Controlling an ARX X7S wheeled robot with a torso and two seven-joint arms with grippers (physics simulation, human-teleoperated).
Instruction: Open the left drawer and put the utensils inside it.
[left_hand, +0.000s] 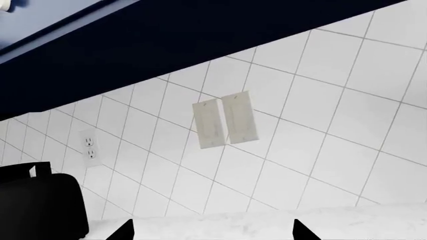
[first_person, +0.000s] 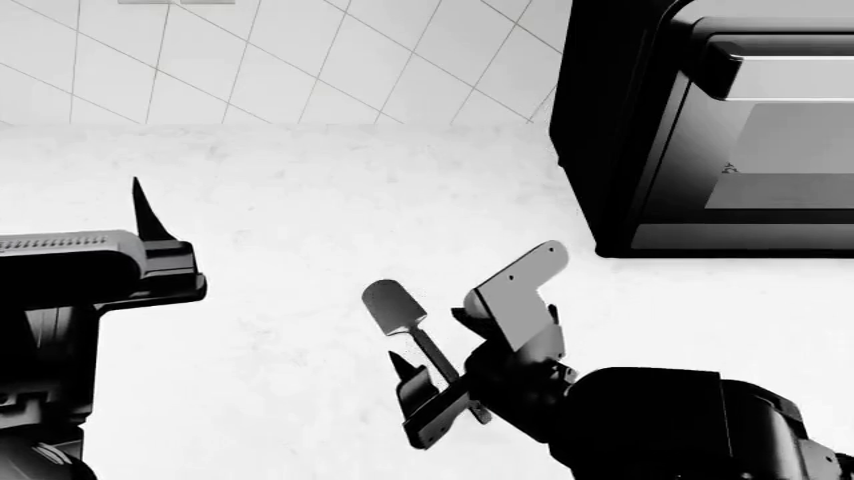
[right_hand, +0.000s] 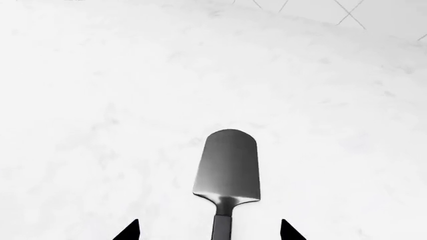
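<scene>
The black spatula (first_person: 396, 307) lies flat on the white marble counter (first_person: 294, 210), its broad head pointing toward the wall. My right gripper (first_person: 430, 338) is low over it and open, one finger on each side of the slim handle (right_hand: 221, 231) without touching it. In the right wrist view the spatula head (right_hand: 227, 167) lies just ahead of the right gripper (right_hand: 209, 231). My left gripper (left_hand: 213, 232) is open and empty, raised at the left and facing the tiled wall; one of its fingertips (first_person: 138, 205) shows in the head view. The left drawer and the fork are out of view.
A large black oven-like appliance (first_person: 707, 130) stands on the counter at the right. The white tiled backsplash (left_hand: 300, 115) carries two switch plates (left_hand: 225, 120) and an outlet (left_hand: 90, 147). A black object (left_hand: 40, 205) sits near the wall, under a navy upper cabinet (left_hand: 200, 35).
</scene>
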